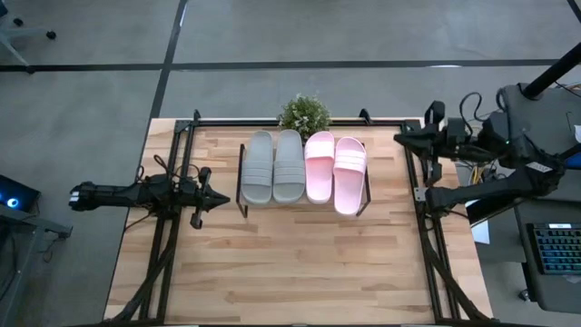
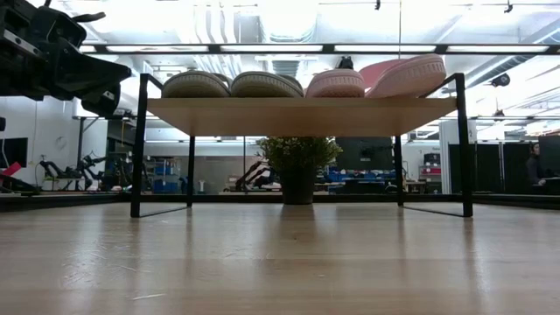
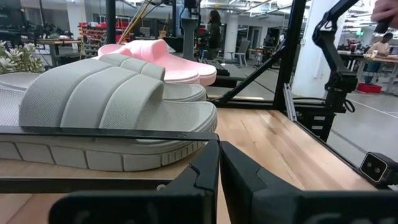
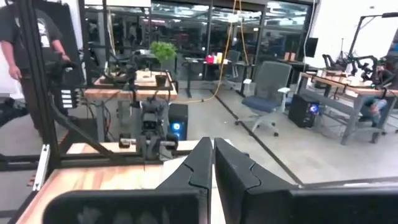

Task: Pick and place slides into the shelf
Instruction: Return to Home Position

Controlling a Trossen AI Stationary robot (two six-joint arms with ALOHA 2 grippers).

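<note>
Four slides lie side by side on the shelf (image 1: 241,207) at the table's far middle, soles on its plank top (image 2: 302,115). The grey-green pair (image 1: 272,166) (image 3: 106,106) is on the left and the pink pair (image 1: 334,169) (image 2: 376,79) on the right. The rightmost pink slide (image 2: 409,75) sits tilted, its right side higher. My left gripper (image 1: 222,198) (image 3: 219,163) is shut, level, just left of the shelf and touching nothing. My right gripper (image 1: 399,139) (image 4: 212,163) is shut, high over the table's right far side, holding nothing.
A potted plant (image 1: 304,114) stands behind the shelf. Black frame rails (image 1: 172,245) (image 1: 436,254) run along the table's left and right sides. Wooden tabletop (image 1: 300,263) stretches in front of the shelf. A person (image 4: 18,37) stands in the room beyond.
</note>
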